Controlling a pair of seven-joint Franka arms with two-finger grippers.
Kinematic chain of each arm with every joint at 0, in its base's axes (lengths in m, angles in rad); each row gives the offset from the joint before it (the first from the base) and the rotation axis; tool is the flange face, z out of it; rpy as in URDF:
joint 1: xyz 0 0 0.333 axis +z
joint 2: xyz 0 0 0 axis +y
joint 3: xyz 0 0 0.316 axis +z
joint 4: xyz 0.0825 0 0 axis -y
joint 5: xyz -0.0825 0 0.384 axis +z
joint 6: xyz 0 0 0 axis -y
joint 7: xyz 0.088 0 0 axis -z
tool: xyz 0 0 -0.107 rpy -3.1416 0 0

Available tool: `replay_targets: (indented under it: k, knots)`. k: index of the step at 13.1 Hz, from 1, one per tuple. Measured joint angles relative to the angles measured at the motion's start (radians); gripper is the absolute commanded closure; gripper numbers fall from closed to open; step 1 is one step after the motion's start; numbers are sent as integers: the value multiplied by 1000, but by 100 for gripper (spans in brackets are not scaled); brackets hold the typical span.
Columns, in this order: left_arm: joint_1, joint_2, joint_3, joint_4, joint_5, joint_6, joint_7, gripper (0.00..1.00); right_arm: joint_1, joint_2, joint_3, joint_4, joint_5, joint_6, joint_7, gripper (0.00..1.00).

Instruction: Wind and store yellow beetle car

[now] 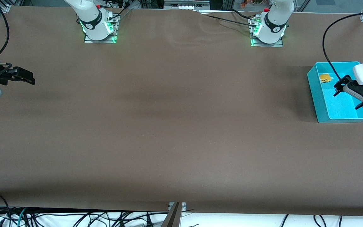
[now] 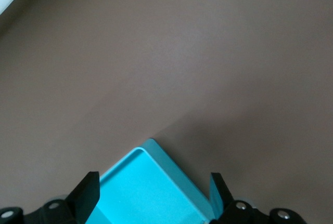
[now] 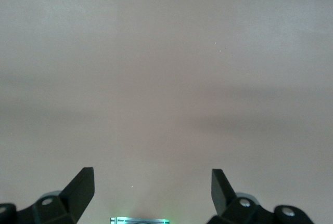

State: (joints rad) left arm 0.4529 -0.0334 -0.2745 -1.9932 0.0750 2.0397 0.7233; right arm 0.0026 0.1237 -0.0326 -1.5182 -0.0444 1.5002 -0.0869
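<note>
1. The tiny bright yellow beetle car (image 1: 325, 78), a rounded toy with dark windows, lies inside the teal plastic bin (image 1: 317, 94), in the corner of the bin farther from the front camera and toward the middle of the bench.
2. The teal plastic bin is a rectangular open box standing on the brown-covered bench (image 1: 175, 126) at the left arm's end.
3. The left pincer (image 1: 348, 99) hangs over the bin, above the part nearer to the front camera than the car. Its two black fingers (image 2: 86, 193) are spread apart with nothing between them; the left wrist view shows one bin corner and its teal floor between the fingers.
4. The car is not touched by the left pincer.
5. The right pincer (image 1: 27, 78) waits over bare bench at the right arm's end, well apart from the bin. Its fingers (image 3: 80, 187) stand wide apart and hold nothing.
</note>
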Motion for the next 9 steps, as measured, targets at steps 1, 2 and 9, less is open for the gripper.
replay_targets:
  k: [1, 2, 9]
  knots:
    - [-27, -13, 0, 35, 0, -65, -119, 3, 0, 0, 0, 0, 0, 0, 0, 1]
    - [-53, -23, -1, 74, 0, -130, -235, 2, 0, 0, 0, 0, 0, 0, 0, 1]
    - [-140, -48, -32, 210, -23, -412, -705, 0, 0, 0, -1, 0, 0, 0, 0, 1]
